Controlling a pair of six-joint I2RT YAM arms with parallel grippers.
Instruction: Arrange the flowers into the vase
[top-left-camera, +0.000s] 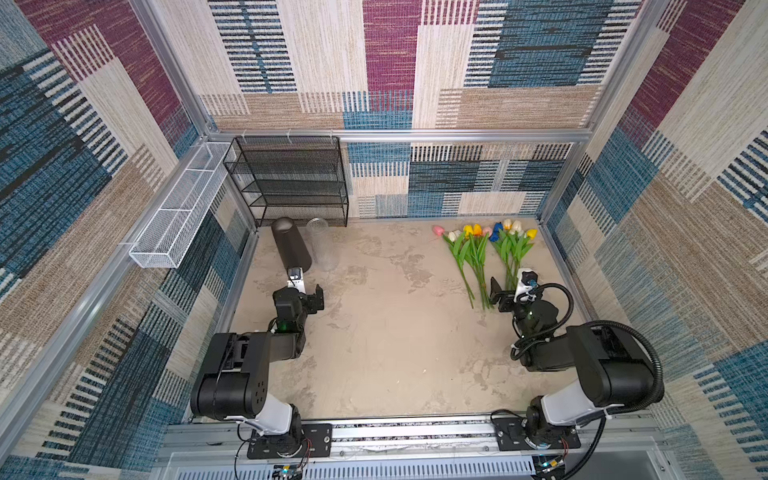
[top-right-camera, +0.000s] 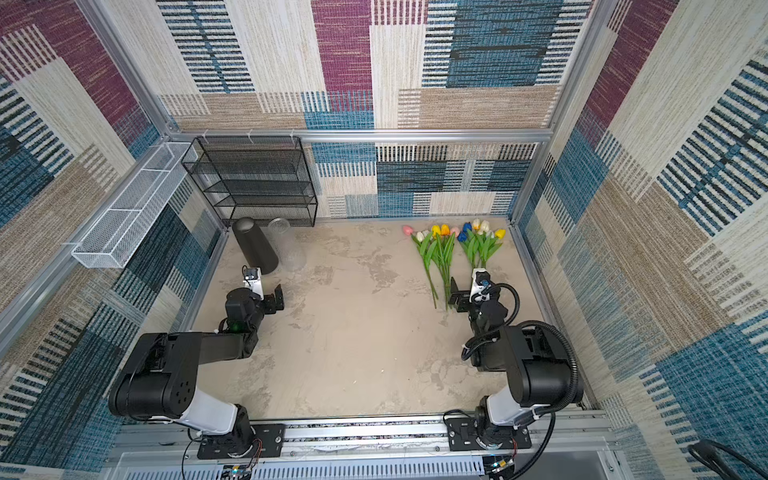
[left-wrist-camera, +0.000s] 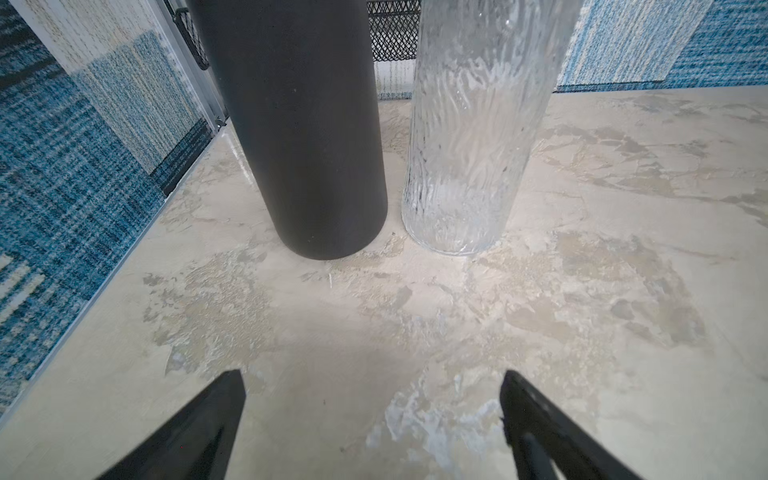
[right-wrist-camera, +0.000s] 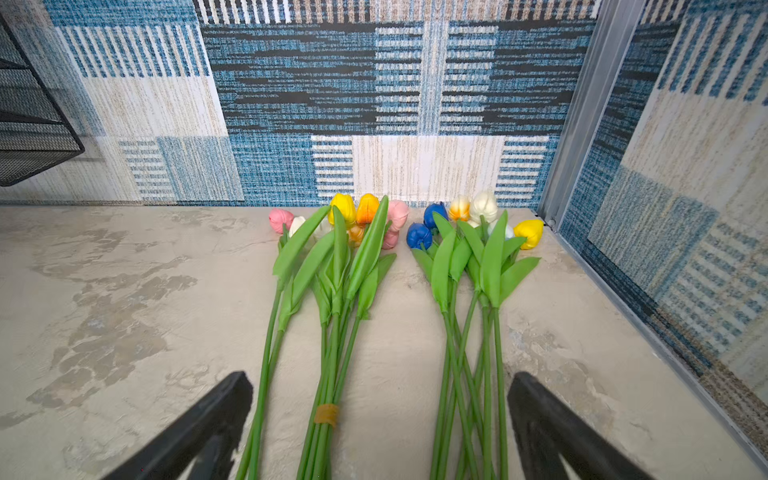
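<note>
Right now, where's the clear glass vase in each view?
Top view: clear glass vase, far left, before black mesh shelf.
Top view: clear glass vase, far left.
Left wrist: clear glass vase ahead of left tool.
Right wrist: not in it.
Landmark: black cylinder beside it.

Mottled beige tabletop (top-left-camera: 395, 353); flowers (top-left-camera: 476, 253) flat, back right; black vase (top-left-camera: 291, 245) beside glass vase (top-left-camera: 323, 249), back left
</note>
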